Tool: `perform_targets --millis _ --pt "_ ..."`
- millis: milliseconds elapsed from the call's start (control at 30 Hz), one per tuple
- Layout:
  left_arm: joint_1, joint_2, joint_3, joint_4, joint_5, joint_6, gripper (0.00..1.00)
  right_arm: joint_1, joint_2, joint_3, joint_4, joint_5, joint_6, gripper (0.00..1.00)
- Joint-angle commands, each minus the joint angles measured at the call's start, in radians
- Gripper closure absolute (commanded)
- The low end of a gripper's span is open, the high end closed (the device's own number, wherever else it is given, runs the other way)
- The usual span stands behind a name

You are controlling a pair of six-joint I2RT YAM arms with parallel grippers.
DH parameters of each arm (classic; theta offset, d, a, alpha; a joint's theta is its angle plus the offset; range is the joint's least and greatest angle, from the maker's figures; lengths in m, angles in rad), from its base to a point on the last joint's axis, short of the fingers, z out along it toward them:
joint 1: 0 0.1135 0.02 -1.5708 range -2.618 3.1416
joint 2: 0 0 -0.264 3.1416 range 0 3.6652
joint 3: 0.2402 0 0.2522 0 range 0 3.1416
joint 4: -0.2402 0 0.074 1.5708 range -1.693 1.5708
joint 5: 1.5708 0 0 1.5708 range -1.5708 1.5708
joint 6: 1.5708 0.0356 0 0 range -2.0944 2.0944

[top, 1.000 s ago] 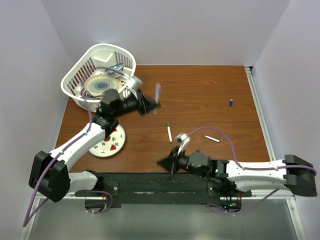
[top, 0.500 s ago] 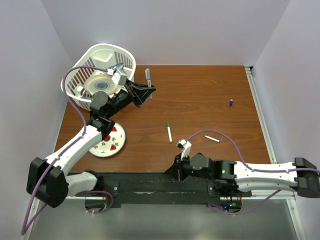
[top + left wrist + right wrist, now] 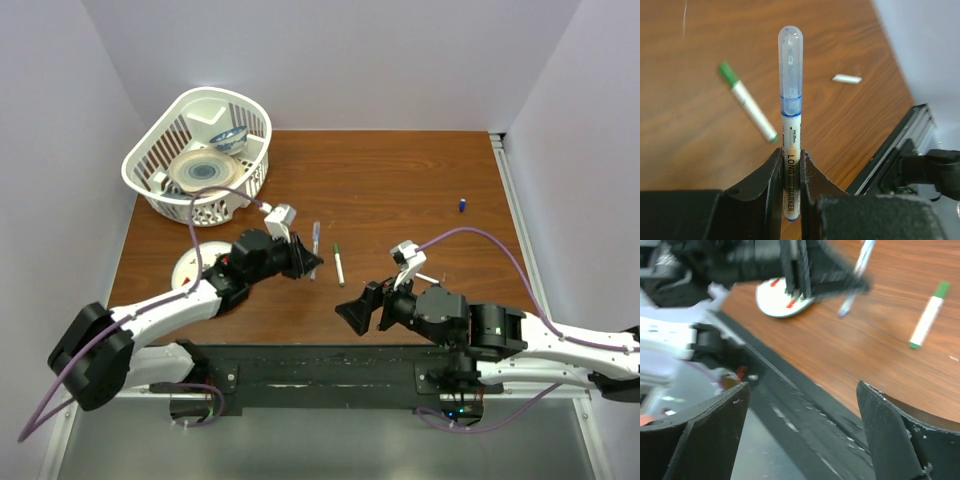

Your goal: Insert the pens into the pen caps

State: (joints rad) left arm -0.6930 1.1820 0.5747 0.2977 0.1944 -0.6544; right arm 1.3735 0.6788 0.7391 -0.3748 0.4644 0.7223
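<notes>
My left gripper (image 3: 306, 262) (image 3: 790, 160) is shut on a white pen (image 3: 791, 150) lettered "LONG NIB MARKER". The pen sticks out past the fingertips and a clear blue cap (image 3: 790, 65) sits on its far end (image 3: 316, 238). A second white pen with a green end (image 3: 338, 264) (image 3: 747, 102) (image 3: 927, 320) lies on the wood just right of it. A short white pen (image 3: 847, 78) lies farther right. A small dark blue cap (image 3: 463, 205) stands alone at the far right. My right gripper (image 3: 355, 315) (image 3: 800, 440) hangs open and empty over the table's near edge.
A white basket (image 3: 150, 160) holding dishes stands at the back left. A white plate with red marks (image 3: 190, 268) (image 3: 777, 302) lies under my left arm. The black base rail (image 3: 320, 375) runs along the near edge. The table's right rim (image 3: 515, 220) is metal.
My left arm swung from beside the basket down to mid-table, still holding the pen. My right gripper went from shut to wide open and shifted right.
</notes>
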Motion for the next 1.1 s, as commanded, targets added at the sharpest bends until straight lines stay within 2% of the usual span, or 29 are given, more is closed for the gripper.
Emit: perform_targets --millis 0,300,467,700,767,833,867,1000,1067 --pt "-0.056 0.077 -0.039 -0.031 -0.191 -0.155 1.00 0.002 -0.008 -0.006 -0.124 0.112 0.040 0.04" --pt "-0.063 0.266 0.028 -0.068 -0.248 -0.214 0.93 0.002 -0.087 -0.043 -0.191 0.154 0.104 0.01" --pt "-0.063 0.372 0.060 -0.040 -0.199 -0.231 0.88 0.004 -0.082 -0.047 -0.239 0.169 0.135 0.01" --pt "-0.068 0.360 0.076 -0.129 -0.231 -0.254 0.80 0.001 -0.041 -0.029 -0.329 0.204 0.173 0.01" --pt "-0.066 0.331 0.080 -0.153 -0.227 -0.261 0.73 0.001 -0.027 -0.029 -0.345 0.238 0.193 0.01" --pt "-0.066 0.288 0.094 -0.176 -0.222 -0.258 0.56 0.001 -0.001 -0.027 -0.351 0.266 0.221 0.01" --pt "-0.068 0.272 0.103 -0.195 -0.222 -0.252 0.51 0.001 0.007 -0.018 -0.354 0.302 0.244 0.01" --pt "-0.065 0.173 0.126 -0.264 -0.246 -0.235 0.42 -0.005 0.083 0.055 -0.416 0.425 0.299 0.01" --pt "-0.063 0.110 0.149 -0.339 -0.269 -0.209 0.38 -0.037 0.109 0.095 -0.412 0.476 0.263 0.01"
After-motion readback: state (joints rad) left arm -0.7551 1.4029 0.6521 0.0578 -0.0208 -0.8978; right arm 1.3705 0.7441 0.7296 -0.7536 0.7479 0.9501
